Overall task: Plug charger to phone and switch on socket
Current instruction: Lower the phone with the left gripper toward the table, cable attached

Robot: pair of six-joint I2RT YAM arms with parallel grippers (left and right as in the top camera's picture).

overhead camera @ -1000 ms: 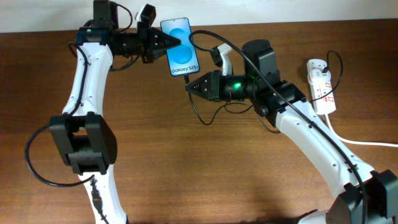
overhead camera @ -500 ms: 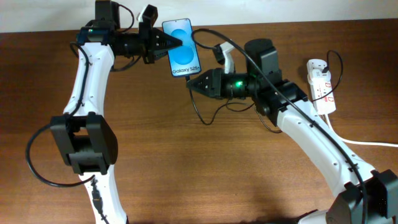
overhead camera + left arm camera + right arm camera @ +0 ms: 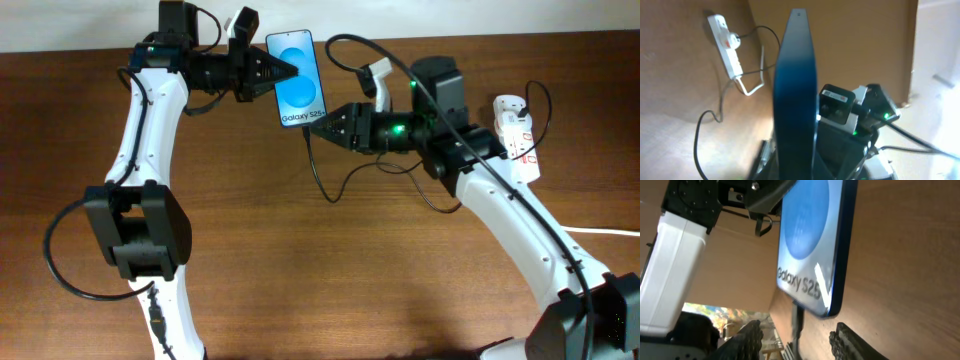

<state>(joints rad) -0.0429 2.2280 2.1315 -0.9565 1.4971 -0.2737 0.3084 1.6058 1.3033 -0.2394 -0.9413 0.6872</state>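
My left tool (image 3: 288, 68) clamped shut on phone (image 3: 300, 85); my right tool (image 3: 324, 123) stood parted just below phone, charger (image 3: 797, 321) plug between, ungripped.

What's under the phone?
The left tool holds the phone over the brown table. The black charger meets its bottom edge. The phone covers the patch of table straight below it, so anything there is hidden.

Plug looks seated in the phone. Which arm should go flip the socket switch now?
Right. The right claw stands open on either side of the charger tip at the phone lower edge, so it looks free, and the socket lies beside that arm. The left claw is shut on the phone.
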